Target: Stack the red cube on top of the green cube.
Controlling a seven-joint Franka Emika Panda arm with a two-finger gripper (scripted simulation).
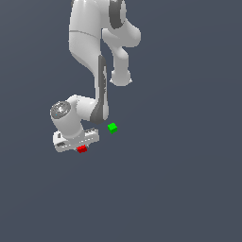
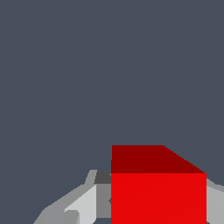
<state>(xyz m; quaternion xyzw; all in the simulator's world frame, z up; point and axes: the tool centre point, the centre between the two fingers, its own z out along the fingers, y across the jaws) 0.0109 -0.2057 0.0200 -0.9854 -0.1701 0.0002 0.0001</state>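
From where I stand the arm is bent low over the desk (image 1: 179,189), its white gripper (image 1: 81,145) down at the red cube (image 1: 82,149). The cube peeks out just beneath the hand, and the green cube (image 1: 112,127) sits on its own a little way off toward the exterior view's right and slightly further back, clearly apart from both hand and red cube.

I'd judge this to be the grasping step: the red cube is being taken or has just been taken, and nothing is stacked yet. In the wrist view the red cube (image 2: 158,192) fills the space at the fingers (image 2: 83,205), with grey finger surfaces flanking it on either side (one side is barely a sliver at the picture's edge). They look drawn in narrow against the cube, holding it, though I cannot tell whether it has left the desk.

The next move, as I see it, calls for a straight lift, a short carry across to the green cube, and careful centring before lowering, since both cubes are tiny.

The exterior view alone shows the green cube and how the two lie relative to each other; the wrist view alone shows the fingers bracketing the red one.
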